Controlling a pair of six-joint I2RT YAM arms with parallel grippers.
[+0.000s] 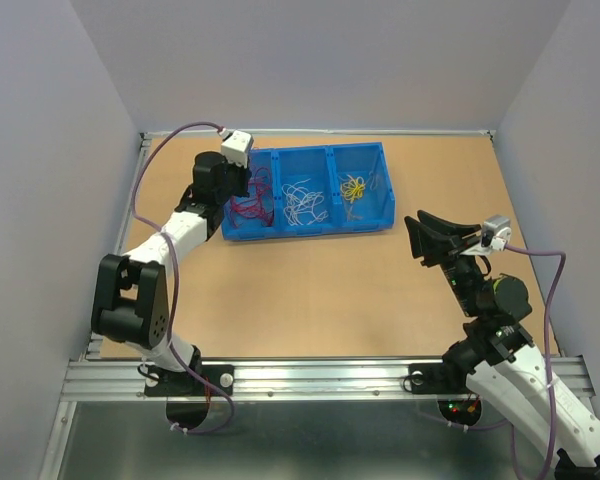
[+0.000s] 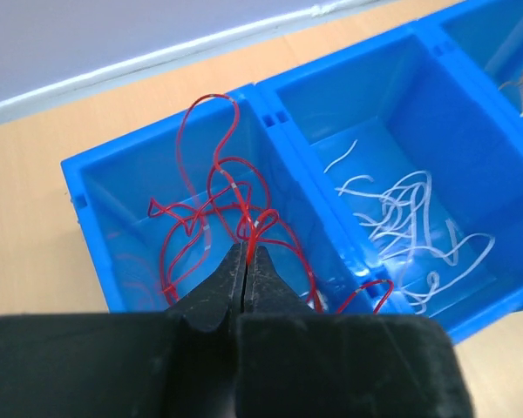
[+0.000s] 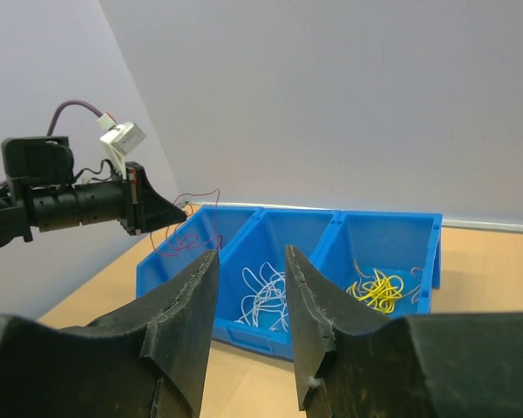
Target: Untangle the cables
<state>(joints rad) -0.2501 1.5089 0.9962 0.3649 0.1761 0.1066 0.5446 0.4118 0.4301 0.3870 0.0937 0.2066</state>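
Observation:
A blue bin (image 1: 382,165) with three compartments stands at the back of the table. Red cables (image 1: 251,203) are in its left compartment, white cables (image 1: 302,203) in the middle one, yellow cables (image 1: 353,188) in the right one. My left gripper (image 1: 242,180) is above the left compartment, shut on a red cable; in the left wrist view (image 2: 247,248) the red cables (image 2: 211,187) hang from its tips, lifted partly out of the bin (image 2: 270,109). My right gripper (image 1: 413,236) is open and empty, right of the bin; in its wrist view (image 3: 251,257) it faces the bin (image 3: 392,222).
Purple cables (image 1: 552,290) run along both arms. Grey walls enclose the table on three sides. An aluminium rail (image 1: 320,375) with both arm bases runs along the near edge.

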